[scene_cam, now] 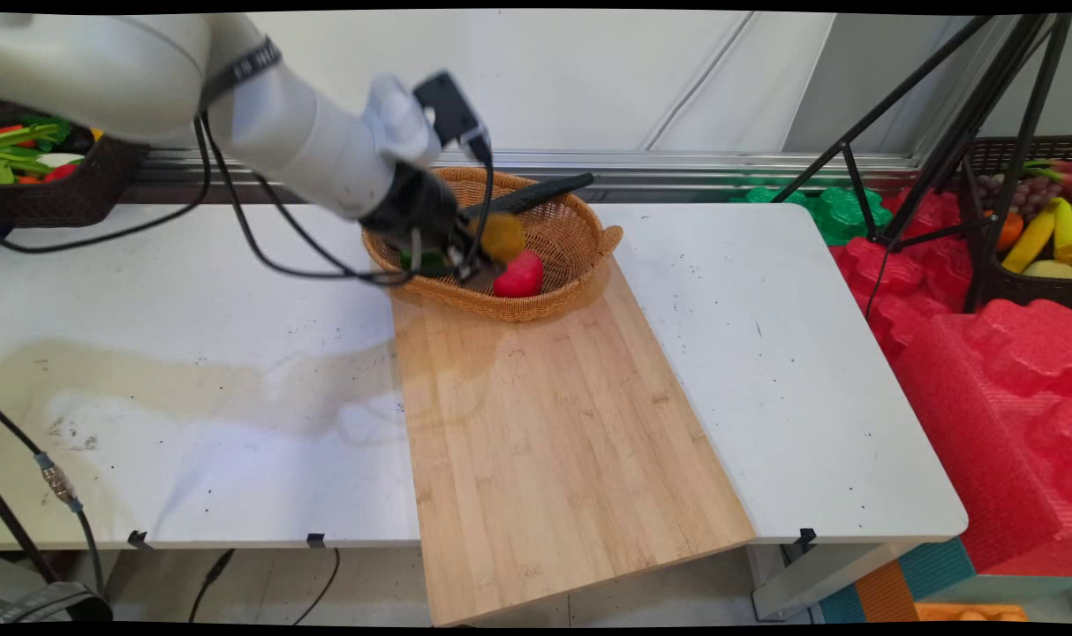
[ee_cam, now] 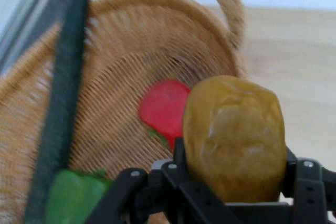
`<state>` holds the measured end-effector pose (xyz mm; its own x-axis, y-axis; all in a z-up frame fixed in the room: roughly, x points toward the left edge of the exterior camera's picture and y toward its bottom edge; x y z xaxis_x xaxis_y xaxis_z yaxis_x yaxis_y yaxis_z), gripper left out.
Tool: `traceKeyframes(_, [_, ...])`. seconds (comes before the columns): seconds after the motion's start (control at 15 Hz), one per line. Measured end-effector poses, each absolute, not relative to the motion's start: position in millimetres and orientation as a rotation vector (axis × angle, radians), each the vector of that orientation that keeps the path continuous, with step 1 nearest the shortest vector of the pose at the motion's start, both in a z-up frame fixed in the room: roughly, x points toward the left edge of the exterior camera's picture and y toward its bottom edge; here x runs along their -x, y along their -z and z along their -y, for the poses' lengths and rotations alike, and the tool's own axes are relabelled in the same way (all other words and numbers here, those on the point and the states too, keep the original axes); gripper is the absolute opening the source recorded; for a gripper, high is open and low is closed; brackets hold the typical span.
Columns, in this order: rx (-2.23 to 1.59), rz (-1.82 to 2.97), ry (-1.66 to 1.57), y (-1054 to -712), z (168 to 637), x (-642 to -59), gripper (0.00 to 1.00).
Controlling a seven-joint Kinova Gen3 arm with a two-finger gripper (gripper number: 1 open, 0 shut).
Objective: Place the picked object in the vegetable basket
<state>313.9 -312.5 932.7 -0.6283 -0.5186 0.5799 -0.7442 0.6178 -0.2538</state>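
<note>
Bamboo cutting board (scene_cam: 554,424) runs from the table's near edge to the far side, where a wicker basket (scene_cam: 580,238) sits on its far end. Over the basket's left part, the gripper (scene_cam: 487,243) holds a yellow-brown potato (ee_cam: 233,137) clamped between its fingers (ee_cam: 304,179); the potato's long axis runs along the fingers, away from the palm. Below it in the basket lie a red pepper (scene_cam: 520,276) and a green pepper (ee_cam: 73,198), with a long dark strip (scene_cam: 536,194) leaning across the far rim.
</note>
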Motion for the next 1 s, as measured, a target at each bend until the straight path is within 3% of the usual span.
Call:
traceKeyframes(0.33, [-1.019, 2.348, -0.764, -949, 351, -317, 0.00])
traceKeyframes(1.0, [-1.068, 2.428, -0.737, -891, 448, -307, 0.00])
